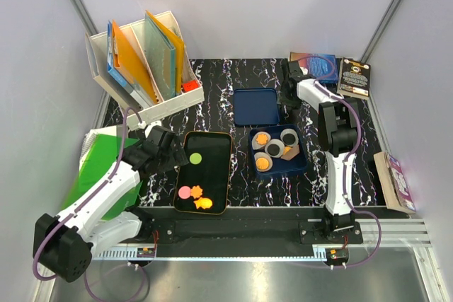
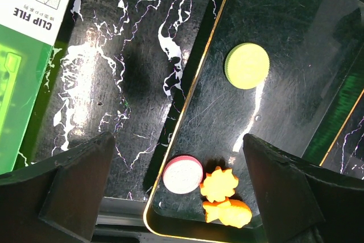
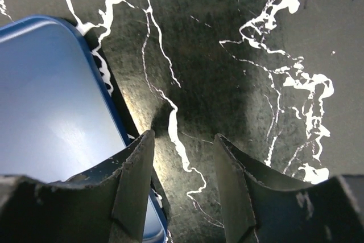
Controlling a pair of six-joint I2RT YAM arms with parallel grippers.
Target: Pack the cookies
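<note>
Ridged green cookie (image 2: 247, 66) on glossy tray (image 2: 284, 21) (gold-rimmed); left gripper (image 2: 177, 140) spread.

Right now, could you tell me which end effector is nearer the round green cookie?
Left. The left end effector hovers at the black tray's left edge, beside the round green cookie; the right end effector is beside the flat blue lid.

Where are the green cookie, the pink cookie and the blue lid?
green cookie (image 2: 247, 65), left wrist view, centre of its top face.
pink cookie (image 2: 182, 174), left wrist view, centre of its pale top.
blue lid (image 1: 256, 107), top external view, middle of its flat surface.
</note>
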